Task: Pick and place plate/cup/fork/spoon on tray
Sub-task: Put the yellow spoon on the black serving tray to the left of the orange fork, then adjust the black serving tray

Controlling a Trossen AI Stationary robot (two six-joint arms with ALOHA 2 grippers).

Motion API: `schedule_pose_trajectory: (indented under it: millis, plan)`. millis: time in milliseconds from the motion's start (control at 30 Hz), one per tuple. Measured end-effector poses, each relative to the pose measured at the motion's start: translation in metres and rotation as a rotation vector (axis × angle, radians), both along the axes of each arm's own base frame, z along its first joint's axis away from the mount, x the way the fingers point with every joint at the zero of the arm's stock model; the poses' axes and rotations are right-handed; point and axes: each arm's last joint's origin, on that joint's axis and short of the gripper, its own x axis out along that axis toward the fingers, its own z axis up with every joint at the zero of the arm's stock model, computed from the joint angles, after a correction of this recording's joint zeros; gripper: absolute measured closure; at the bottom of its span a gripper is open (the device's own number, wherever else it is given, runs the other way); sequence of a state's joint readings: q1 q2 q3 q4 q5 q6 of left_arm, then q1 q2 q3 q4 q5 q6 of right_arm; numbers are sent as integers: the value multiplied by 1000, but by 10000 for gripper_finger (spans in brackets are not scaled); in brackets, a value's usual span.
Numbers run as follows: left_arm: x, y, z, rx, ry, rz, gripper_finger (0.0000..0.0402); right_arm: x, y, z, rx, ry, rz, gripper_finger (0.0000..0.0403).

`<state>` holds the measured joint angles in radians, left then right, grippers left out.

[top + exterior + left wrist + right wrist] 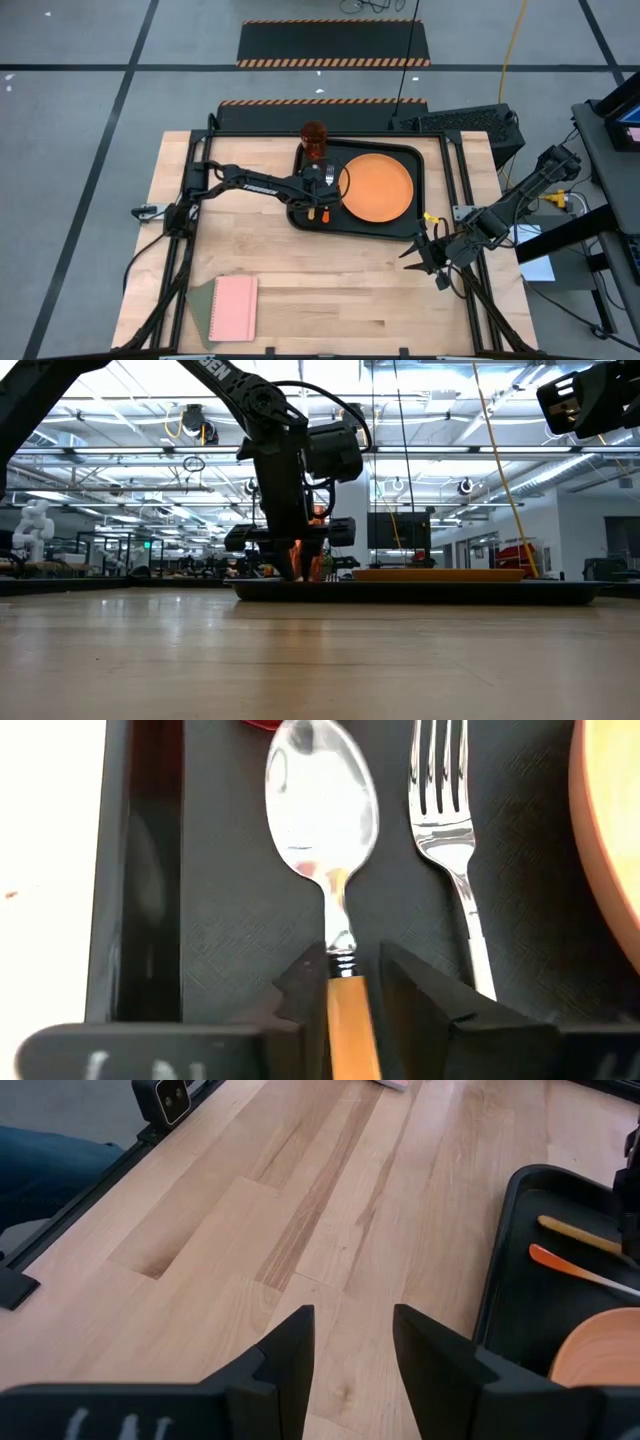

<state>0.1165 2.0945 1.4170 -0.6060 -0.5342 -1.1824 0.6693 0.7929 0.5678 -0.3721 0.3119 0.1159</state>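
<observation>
The black tray (432,160) lies at the table's far middle, with the orange plate (376,188) in its right part. The amber cup (314,140) stands at its far left corner. The spoon (320,800) and the fork (446,810) lie side by side on the tray floor, left of the plate. My left gripper (318,196) is down over the tray's left part, open around the spoon's handle. My right gripper (352,1350) is open and empty over the bare table, near the tray's near right corner. My left gripper has the spoon's yellow-orange handle (348,1010) between its two parted fingers, just behind the metal neck. The fingers point down from above and lie across the handle. The spoon lies flat on the tray floor, bowl toward the cup.
A pink notebook (234,307) lies on a green sheet at the table's near left. The tray's raised left wall (140,870) runs close beside the spoon. The plate's rim (605,830) lies just right of the fork.
</observation>
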Motion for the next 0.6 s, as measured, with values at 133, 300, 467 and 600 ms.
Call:
schedule_pose_trajectory:
  millis: [133,300,467,600]
  plan:
    - [0,0,0,14,2,4,270,0,0,0,0,0,0,273]
    - [-2,1,5,15,2,4,238,0,0,0,1,1,-1,273]
    - [-7,-2,36,37,-24,-31,232,-1,-1,-1,-9,12,-2,273]
    - [-12,-12,69,150,-32,-132,231,0,-3,-1,-48,-13,-61,273]
